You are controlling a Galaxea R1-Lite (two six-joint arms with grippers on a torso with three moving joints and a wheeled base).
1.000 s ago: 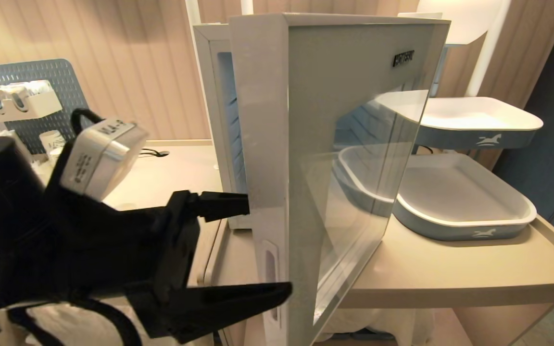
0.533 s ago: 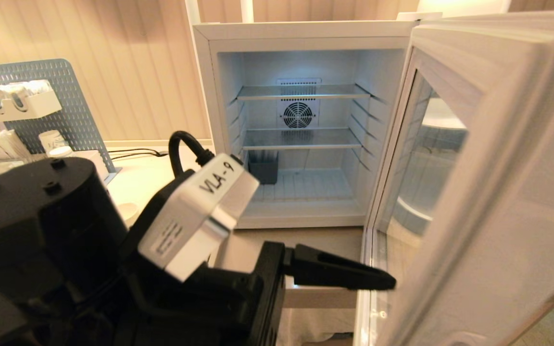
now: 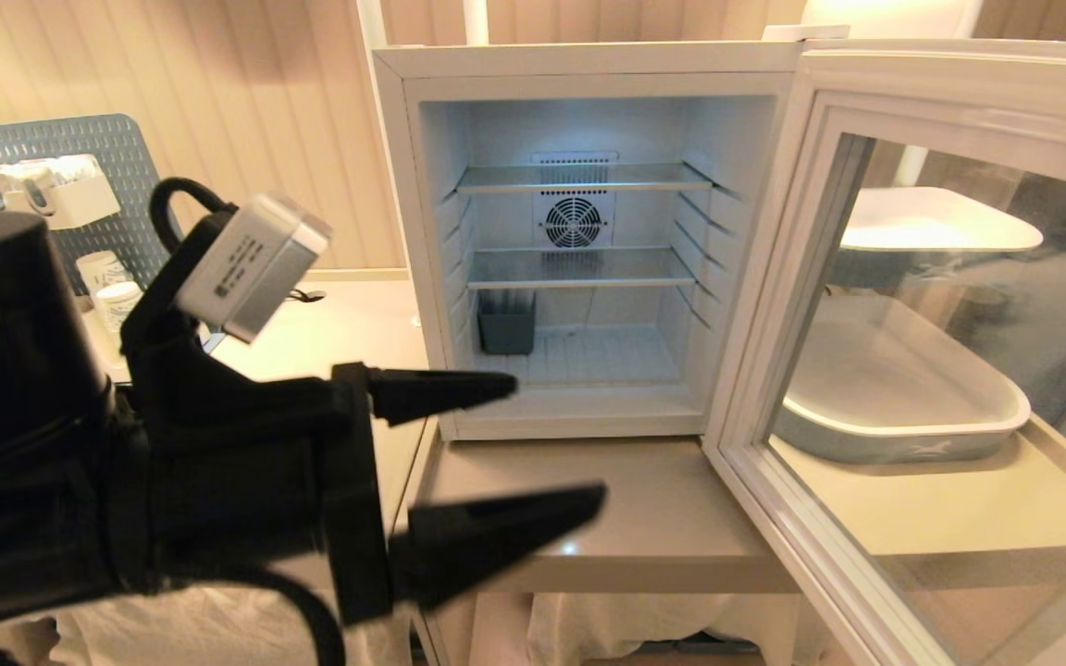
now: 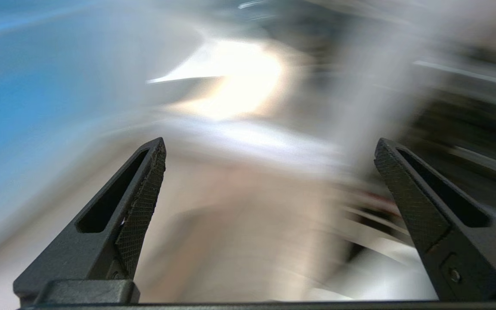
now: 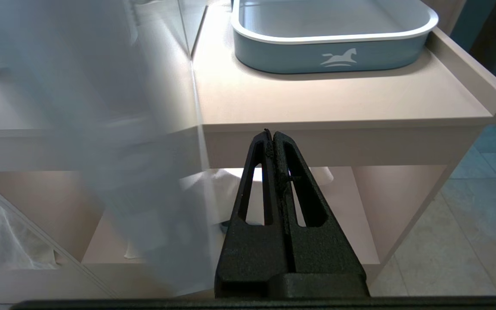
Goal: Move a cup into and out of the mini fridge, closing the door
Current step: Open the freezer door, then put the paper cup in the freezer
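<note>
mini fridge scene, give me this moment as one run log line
door: swung wide open | mini fridge: shelves bare, no cup inside | left gripper: jaws open, empty, before fridge | right gripper: shut, parked low

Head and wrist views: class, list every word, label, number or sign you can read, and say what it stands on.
No text can be read with certainty.
Label on the silver camera box of the left arm: print too small to read.
Tray on the counter: a white horse emblem, no words.
Mini fridge and its open door: no lettering shows from this side.
</note>
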